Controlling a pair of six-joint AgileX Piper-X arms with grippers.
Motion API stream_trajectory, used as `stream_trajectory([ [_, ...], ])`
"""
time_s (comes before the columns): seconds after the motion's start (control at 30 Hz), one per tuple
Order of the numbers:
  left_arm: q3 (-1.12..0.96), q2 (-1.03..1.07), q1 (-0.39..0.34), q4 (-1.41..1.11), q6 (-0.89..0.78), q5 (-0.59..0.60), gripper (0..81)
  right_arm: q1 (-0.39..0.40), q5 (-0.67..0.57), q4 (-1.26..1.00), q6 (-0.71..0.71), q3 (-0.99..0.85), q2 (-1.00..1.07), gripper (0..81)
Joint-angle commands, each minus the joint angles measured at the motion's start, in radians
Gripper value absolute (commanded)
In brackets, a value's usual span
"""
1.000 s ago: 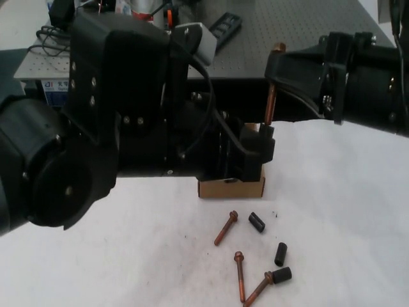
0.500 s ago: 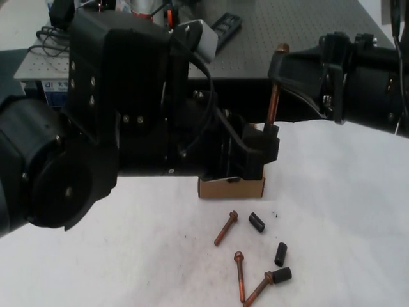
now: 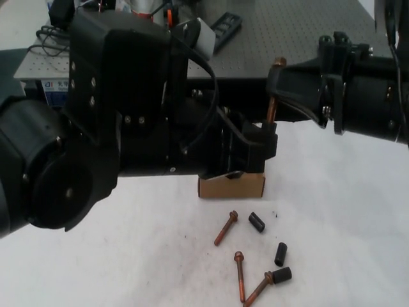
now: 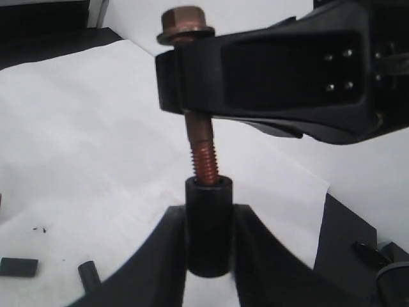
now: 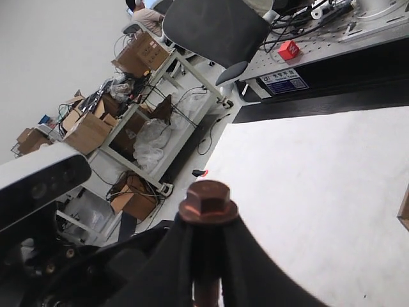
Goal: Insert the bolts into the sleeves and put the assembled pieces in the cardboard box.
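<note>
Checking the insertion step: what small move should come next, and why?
Probably lower the right end effector straight down: its copper-coloured hex-head bolt has only its threaded tip at the mouth of the black cylindrical sleeve clamped upright in the left end effector.

Both hands closed: left hand grips sleeve, right hand grips bolt just above it.

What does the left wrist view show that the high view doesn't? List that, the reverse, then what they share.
Left wrist view: the threaded tip of the bolt meeting the mouth of the sleeve, which the left claw grips. High view: the cardboard box and three loose bolts. Both: the right claw holding the bolt upright, and loose sleeves on the white sheet.
</note>
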Motion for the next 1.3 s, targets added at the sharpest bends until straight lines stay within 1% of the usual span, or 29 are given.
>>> stream_trajectory([
  [0.0,-0.010,-0.011,0.000,-0.043,0.004,-0.009,0.6,0.000,-0.022,0.015,-0.017,-0.002,-0.007,30.0],
  [0.03,-0.010,-0.009,0.000,-0.043,0.004,-0.012,0.6,0.000,-0.016,0.013,-0.011,-0.002,-0.007,42.0],
  [0.07,-0.010,-0.006,0.000,-0.043,0.006,-0.012,0.6,0.000,-0.008,0.015,0.010,-0.002,-0.007,48.3],
  [0.1,-0.010,-0.002,0.000,-0.046,0.007,-0.012,0.6,-0.003,-0.008,0.015,0.026,-0.002,-0.007,48.7],
  [0.2,-0.010,0.020,0.000,-0.070,0.007,-0.039,0.6,-0.034,-0.010,0.015,0.031,-0.002,-0.015,44.9],
  [0.33,-0.010,0.073,0.002,-0.178,0.003,-0.048,0.6,-0.100,-0.010,-0.001,0.031,-0.002,-0.049,44.9],
  [0.47,-0.010,0.116,0.002,-0.368,0.010,-0.157,0.6,-0.169,-0.015,-0.009,0.006,-0.002,-0.109,44.9],
  [0.53,-0.010,0.128,0.002,-0.466,0.058,-0.187,0.6,-0.203,-0.015,-0.009,0.006,-0.002,-0.136,44.9],
  [0.67,-0.010,0.134,0.002,-0.576,0.204,-0.191,0.6,-0.258,-0.015,-0.007,-0.029,-0.002,-0.176,44.9],
  [0.73,-0.010,0.136,0.002,-0.577,0.236,-0.204,0.6,-0.274,-0.015,-0.007,-0.032,-0.002,-0.177,44.9],
  [0.87,-0.010,0.159,0.002,-0.546,0.293,-0.304,0.6,-0.285,-0.009,0.005,-0.032,-0.002,-0.174,44.9],
  [0.93,-0.010,0.164,0.002,-0.554,0.311,-0.310,0.6,-0.285,-0.009,0.013,-0.040,-0.002,-0.174,44.9],
  [0.97,-0.010,0.171,0.002,-0.548,0.294,-0.329,0.6,-0.285,-0.009,0.017,-0.040,-0.002,-0.174,44.9],
  [1.03,-0.010,0.192,0.006,-0.506,0.196,-0.405,0.6,-0.287,0.012,0.044,-0.040,-0.002,-0.174,44.9],
  [1.1,-0.018,0.216,0.017,-0.437,0.112,-0.456,0.6,-0.293,0.032,0.089,-0.054,-0.002,-0.174,44.9],
  [1.2,-0.065,0.272,0.040,-0.315,0.039,-0.486,0.6,-0.299,0.054,0.153,-0.115,-0.002,-0.174,44.9],
  [1.27,-0.131,0.334,0.057,-0.217,0.004,-0.486,0.6,-0.305,0.065,0.191,-0.133,-0.002,-0.174,44.9],
])
